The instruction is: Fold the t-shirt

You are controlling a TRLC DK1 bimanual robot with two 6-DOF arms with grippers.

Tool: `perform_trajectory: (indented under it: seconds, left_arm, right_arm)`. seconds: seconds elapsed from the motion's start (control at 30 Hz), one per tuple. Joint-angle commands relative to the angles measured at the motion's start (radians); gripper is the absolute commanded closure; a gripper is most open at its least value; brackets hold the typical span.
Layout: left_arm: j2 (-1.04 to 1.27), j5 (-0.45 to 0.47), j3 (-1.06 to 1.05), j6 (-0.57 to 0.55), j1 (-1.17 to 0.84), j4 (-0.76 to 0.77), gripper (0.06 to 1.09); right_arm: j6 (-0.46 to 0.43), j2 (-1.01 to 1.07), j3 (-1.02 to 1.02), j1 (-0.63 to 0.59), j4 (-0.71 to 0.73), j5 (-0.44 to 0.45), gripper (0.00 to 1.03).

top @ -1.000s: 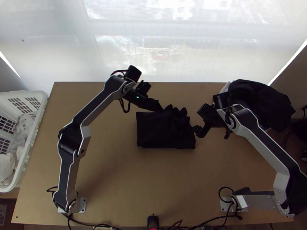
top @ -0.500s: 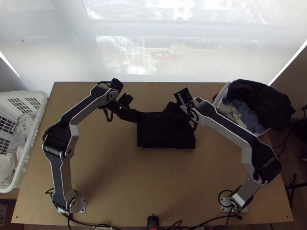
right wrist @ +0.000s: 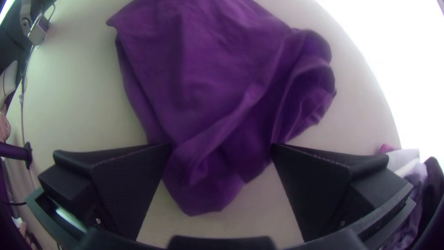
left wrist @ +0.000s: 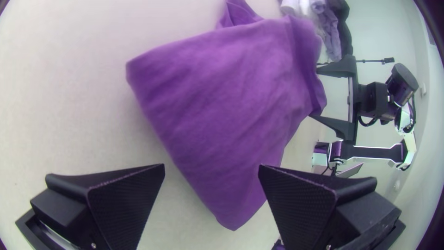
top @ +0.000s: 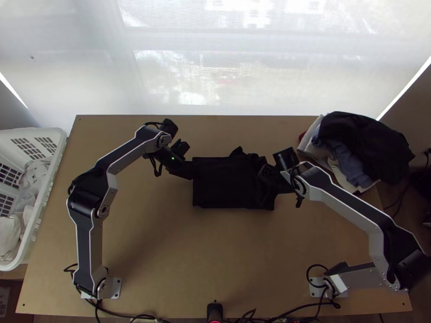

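In the top view the black t-shirt (top: 223, 183) lies mid-table as a compact folded rectangle, its far right part bunched. My left gripper (top: 188, 169) is at its left edge, and my right gripper (top: 269, 177) is over its right part. The left wrist view shows the left gripper (left wrist: 211, 185) open around a corner of the shirt (left wrist: 231, 102), which looks purple there. In the right wrist view the right gripper (right wrist: 222, 162) stands open, with rumpled cloth (right wrist: 208, 83) between its fingers. Neither grips the cloth.
A white basket (top: 46, 210) holding light cloths stands at the table's left edge. At the far right corner lies a pile of garments (top: 366, 145), black, blue and white. A small black device (top: 215, 311) sits at the near edge.
My left gripper has moved left and nearer, off the shirt's bunched far part. The right one swung left over the shirt, then back right and nearer. The bunched part lies flatter than before.
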Motion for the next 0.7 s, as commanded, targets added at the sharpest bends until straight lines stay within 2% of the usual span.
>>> perform_trajectory:
  seconds: [0.0, 0.23, 0.43, 0.53, 0.67]
  left_arm:
    - [0.013, -0.024, -0.005, 0.000, -0.002, -0.001, 0.10]
    - [-0.043, -0.025, 0.011, -0.023, -0.005, -0.005, 0.10]
    - [-0.049, -0.025, 0.021, -0.043, -0.019, -0.004, 0.10]
    - [-0.033, -0.025, 0.023, -0.049, -0.028, 0.001, 0.10]
    - [-0.003, -0.025, 0.026, -0.057, -0.031, 0.007, 0.10]
  right_arm:
    - [0.002, -0.125, -0.114, -0.067, 0.007, 0.001, 0.04]
    - [0.014, -0.172, 0.020, 0.015, -0.004, 0.022, 0.04]
    - [-0.006, -0.132, 0.029, 0.236, 0.002, 0.117, 0.04]
    - [-0.064, -0.093, -0.014, 0.348, 0.068, 0.206, 0.04]
    - [-0.133, -0.050, -0.106, 0.436, 0.246, 0.314, 0.04]
